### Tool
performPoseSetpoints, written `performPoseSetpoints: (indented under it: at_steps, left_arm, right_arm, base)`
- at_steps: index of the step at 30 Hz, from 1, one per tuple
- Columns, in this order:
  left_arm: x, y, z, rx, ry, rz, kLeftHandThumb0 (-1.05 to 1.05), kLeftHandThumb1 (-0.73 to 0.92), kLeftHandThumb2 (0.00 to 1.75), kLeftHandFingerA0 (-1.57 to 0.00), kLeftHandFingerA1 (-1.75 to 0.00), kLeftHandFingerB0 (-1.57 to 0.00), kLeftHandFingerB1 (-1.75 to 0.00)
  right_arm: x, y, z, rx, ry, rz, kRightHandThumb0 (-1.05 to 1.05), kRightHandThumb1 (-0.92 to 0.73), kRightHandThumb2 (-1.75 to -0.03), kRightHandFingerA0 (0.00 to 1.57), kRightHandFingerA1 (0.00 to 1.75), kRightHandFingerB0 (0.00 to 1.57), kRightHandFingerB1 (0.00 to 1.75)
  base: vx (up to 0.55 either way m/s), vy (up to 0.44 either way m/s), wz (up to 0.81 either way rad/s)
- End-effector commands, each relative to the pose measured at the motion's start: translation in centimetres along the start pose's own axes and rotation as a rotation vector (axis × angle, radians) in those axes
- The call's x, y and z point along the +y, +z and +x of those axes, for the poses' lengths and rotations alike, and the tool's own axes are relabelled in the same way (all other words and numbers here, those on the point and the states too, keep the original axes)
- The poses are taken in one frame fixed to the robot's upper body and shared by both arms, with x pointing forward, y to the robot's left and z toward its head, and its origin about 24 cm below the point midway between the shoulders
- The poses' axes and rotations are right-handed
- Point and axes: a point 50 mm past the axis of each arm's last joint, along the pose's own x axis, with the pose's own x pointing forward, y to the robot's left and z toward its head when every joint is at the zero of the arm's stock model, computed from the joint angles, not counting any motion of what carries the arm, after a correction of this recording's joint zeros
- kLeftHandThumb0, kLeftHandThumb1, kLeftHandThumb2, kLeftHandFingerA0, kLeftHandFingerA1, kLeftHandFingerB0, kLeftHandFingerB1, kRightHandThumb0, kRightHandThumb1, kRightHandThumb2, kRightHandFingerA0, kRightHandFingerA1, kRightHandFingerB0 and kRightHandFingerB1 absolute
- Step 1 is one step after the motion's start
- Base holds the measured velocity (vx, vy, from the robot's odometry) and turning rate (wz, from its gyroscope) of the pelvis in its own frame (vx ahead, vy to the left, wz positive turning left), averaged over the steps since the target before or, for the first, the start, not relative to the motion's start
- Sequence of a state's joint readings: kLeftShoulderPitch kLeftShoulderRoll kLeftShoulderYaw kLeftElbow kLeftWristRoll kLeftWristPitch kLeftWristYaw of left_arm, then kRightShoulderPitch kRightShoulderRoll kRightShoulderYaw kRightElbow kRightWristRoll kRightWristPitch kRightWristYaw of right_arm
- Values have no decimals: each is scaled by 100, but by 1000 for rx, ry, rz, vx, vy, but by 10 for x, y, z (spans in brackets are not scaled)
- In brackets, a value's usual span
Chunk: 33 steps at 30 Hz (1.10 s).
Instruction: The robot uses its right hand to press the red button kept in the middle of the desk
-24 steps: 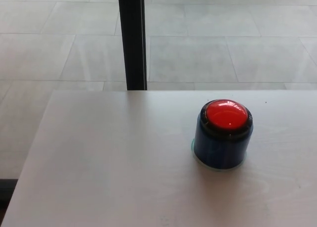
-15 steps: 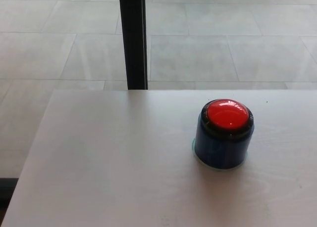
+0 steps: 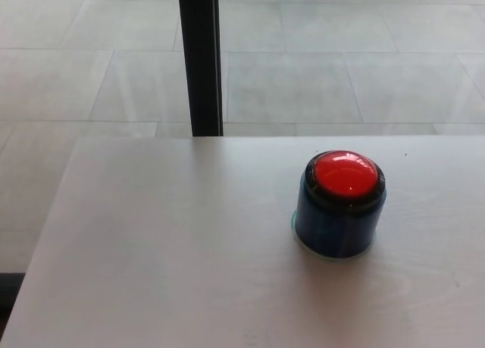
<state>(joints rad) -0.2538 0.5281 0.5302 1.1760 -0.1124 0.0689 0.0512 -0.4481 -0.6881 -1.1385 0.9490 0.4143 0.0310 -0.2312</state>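
Nothing but a slight camera shift has changed: the red button sits untouched on the tabletop; neither hand shows, so pressing seemingly hasn't begun.

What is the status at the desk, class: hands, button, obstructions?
Both hands out of view. Round red button on its dark blue cylindrical base, upright on the pale wooden desk, untouched. Nothing blocking it.

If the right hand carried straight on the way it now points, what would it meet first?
Cannot say: neither hand shows in the head view, so no heading can be read. Only the red button on its blue base stands on the desk, untouched.
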Motion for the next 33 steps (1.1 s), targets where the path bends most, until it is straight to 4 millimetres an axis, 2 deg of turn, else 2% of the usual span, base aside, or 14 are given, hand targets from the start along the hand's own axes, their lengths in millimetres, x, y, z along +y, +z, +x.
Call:
performPoseSetpoints:
  at_steps: [1,2,5,6,7,9,14,18,19,24,27,28,32,33]
  left_arm:
    - [15,7,1,16,72,-33,-58,92,103,-32,-104,0,-68]
    - [16,7,1,21,66,-59,-59,92,105,-34,-132,0,-76]
    - [16,7,1,24,82,-46,-60,92,103,-53,-116,0,-58]
    - [16,7,1,21,77,-48,-59,92,103,-20,-100,0,-8]
    - [16,7,1,15,74,-54,-59,92,103,-20,-100,0,-8]
    - [16,7,1,20,74,-67,-58,92,104,-21,-120,0,-72]
    - [14,7,1,16,66,-44,-58,92,105,-18,-97,0,-65]
    - [14,6,2,26,73,-60,-60,92,102,-30,-131,0,-80]
    - [14,7,2,23,66,-58,-60,92,102,-27,-106,0,-68]
    - [14,8,1,15,67,-26,-61,92,105,-24,-126,0,-71]
    - [13,6,2,29,74,-59,-63,92,106,-38,-101,0,-51]
    - [13,5,2,27,69,-52,-40,86,140,-26,-78,0,-61]
    - [13,6,2,28,67,-35,-62,92,104,-17,-105,-1,-72]
    - [13,7,2,29,79,-26,-62,92,106,-44,-107,0,-53]
  right_arm:
    - [46,42,-3,-52,95,159,-52,-33,-129,136,167,107,151]
    - [70,48,-10,-78,192,172,-47,-23,-144,134,166,111,142]
    - [106,54,-29,-134,354,155,-58,-17,-142,135,163,111,153]
    - [124,55,-43,-160,449,145,-59,-31,-128,132,157,106,145]
    - [140,56,-56,-170,513,141,-59,-31,-128,132,157,106,145]
    - [162,57,-72,-164,595,155,-52,-24,-141,118,169,101,152]
    - [225,43,-125,-110,882,187,-25,-44,-136,99,175,69,168]
    - [253,29,-158,-81,1009,142,-27,-49,-127,96,175,68,164]
    - [262,22,-171,-64,1042,139,-26,-47,-129,98,175,70,161]
    - [281,0,-213,-24,1174,91,-29,-48,-128,100,175,72,163]
    - [289,-19,-237,13,1258,60,-31,-43,-134,101,175,75,163]
    - [291,-27,-246,27,1279,26,-30,-40,-139,104,175,76,162]
    - [293,-54,-263,63,1350,-45,-31,-38,-140,105,175,78,167]
    - [292,-67,-271,91,1360,-82,-30,-36,-140,104,175,80,160]
  base:
    - [0,0,0]
    - [0,0,0]
    - [0,0,0]
    - [0,0,0]
    - [0,0,0]
    - [0,0,0]
    - [0,0,0]
    - [0,0,0]
    - [0,0,0]
    - [-21,-8,2]
    - [-39,-13,5]
    - [0,0,0]
    - [0,0,0]
    - [0,0,0]
